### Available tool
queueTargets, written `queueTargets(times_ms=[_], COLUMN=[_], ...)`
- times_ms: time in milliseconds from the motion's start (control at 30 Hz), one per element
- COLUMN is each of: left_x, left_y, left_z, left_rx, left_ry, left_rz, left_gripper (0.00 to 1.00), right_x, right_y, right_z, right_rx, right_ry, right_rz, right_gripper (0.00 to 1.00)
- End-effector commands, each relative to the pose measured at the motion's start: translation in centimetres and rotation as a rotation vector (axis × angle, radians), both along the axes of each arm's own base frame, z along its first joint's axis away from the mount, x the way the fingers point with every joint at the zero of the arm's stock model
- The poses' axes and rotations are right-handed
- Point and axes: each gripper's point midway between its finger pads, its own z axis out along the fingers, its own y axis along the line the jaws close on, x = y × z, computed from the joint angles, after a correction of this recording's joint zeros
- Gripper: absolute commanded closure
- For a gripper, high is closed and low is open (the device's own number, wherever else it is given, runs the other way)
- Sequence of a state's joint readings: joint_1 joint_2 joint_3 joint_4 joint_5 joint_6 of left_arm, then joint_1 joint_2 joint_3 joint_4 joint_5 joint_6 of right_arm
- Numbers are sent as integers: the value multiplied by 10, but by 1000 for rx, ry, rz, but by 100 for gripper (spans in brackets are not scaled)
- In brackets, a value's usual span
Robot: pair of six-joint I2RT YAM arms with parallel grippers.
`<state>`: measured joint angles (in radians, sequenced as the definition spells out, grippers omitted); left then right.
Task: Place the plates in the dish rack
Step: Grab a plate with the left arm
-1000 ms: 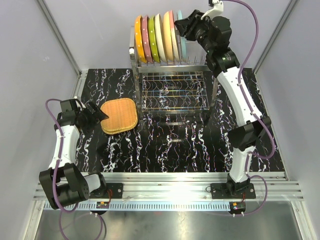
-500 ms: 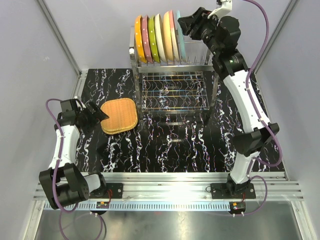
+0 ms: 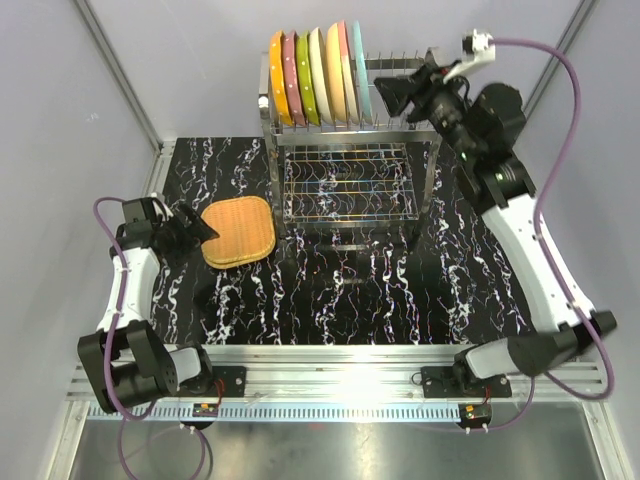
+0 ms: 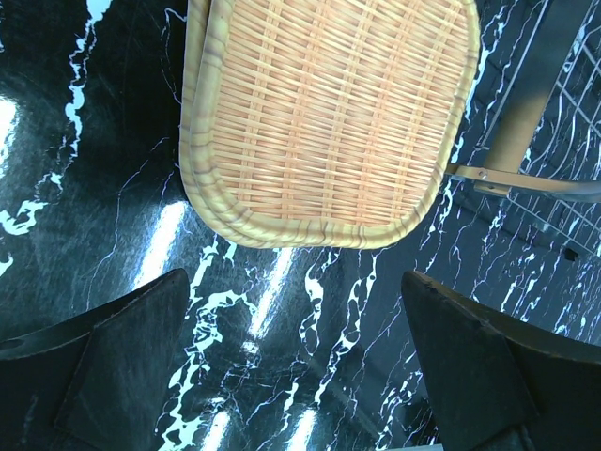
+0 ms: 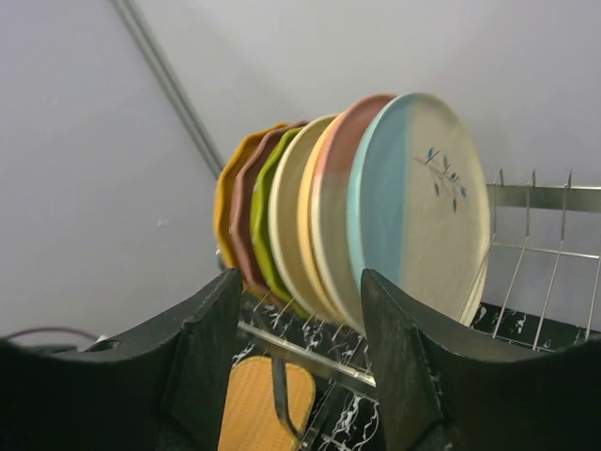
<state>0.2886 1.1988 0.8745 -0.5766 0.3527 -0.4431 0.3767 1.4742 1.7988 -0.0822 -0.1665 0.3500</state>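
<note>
Grey walls (image 3: 190,70) close in a black worktop (image 3: 330,290) with white marble veins. At its far side stands the dish rack (image 3: 345,185). The plates (image 3: 315,78) are in its upper tier, on edge between the prongs, in one close row that runs from left to right. I count about seven: orange, pink, lime-green, cream, tan, pink, and last the light-blue plate (image 3: 364,75) at the right end.

The right tool (image 3: 392,95) hovers just beside this last plate, on its right, without touching it. In the wrist view its fingers (image 5: 211,357) are about half open and nothing is between them. The flat face of the light-blue plate (image 5: 423,202) looks towards it. The row's long axis points almost straight at this tool, so any move to the left would push on the whole row.

The left tool (image 3: 200,230) is low, well apart from the rack. It is also released and empty, with a woven mat (image 4: 329,113) just in front of the fingers.

No plate is seen on the worktop or on the mat, so I judge that the loading is finished or almost finished. The right arm is much the nearer one. I think it should go away to the right and upwards, to keep clear of the plate rims.
</note>
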Motion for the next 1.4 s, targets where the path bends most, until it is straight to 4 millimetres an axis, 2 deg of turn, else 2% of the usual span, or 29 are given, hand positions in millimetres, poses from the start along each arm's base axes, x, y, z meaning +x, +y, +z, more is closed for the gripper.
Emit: queueTargets(times_ms=[0, 33, 167, 200, 267, 300, 467, 500, 567, 600, 667, 733, 800, 933, 967, 1067, 1233, 1367], left_x=[7, 7, 8, 8, 8, 8, 12, 12, 15, 17, 21, 22, 22, 18, 18, 24, 36, 38], left_y=[-8, -7, -6, -4, -2, 0, 4, 4, 3, -1, -1, 6, 13, 21, 22, 23, 29, 32], left_z=[-3, -4, -10, -12, -15, -19, -25, -25, -24, -23, -24, -30, -38, -55, -59, -57, -47, -56], left_rx=[-31, -28, -23, -15, -7, -5, -10, -16, -36, -63, -70, -42, -13, 28, 30, 27, 40, 49], left_ry=[-22, -21, -10, 0, 12, 22, 76, 82, 76, 72, 67, 88, 120, 177, 187, 185, 167, 197], left_rz=[-50, -53, -53, -43, -38, -33, -8, 5, 16, 19, 28, 47, 59, 77, 78, 83, 99, 100], left_gripper=[1, 1, 1, 1, 1, 2, 9, 10, 12, 14, 19, 20, 21, 22, 29, 37, 37, 39], right_x=[-64, -65, -89, -97, -107, -115, -141, -146, -154, -153, -155, -153, -153, -154, -155, -153, -153, -152], right_y=[-5, 0, -4, -6, -9, -13, -19, -19, -20, -19, -19, -17, -16, -16, -16, -17, -15, -17], right_z=[39, 14, -18, -33, -44, -57, -87, -101, -108, -125, -135, -154, -163, -167, -166, -169, -172, -173], right_rx=[-1, -33, -59, -71, -70, -66, -10, 4, 18, 20, 29, 23, 25, 34, 34, 35, 40, 38], right_ry=[-215, -182, -154, -139, -134, -123, -83, -61, -61, -26, -16, 21, 48, 59, 50, 53, 62, 68], right_rz=[100, 132, 163, 170, 176, 173, 199, 208, 222, 230, 234, 238, 246, 251, 250, 241, 249, 236], right_gripper=[40, 41, 50, 54, 57, 58, 59, 60, 60, 60, 62, 62, 63, 63, 62, 63, 63, 64])
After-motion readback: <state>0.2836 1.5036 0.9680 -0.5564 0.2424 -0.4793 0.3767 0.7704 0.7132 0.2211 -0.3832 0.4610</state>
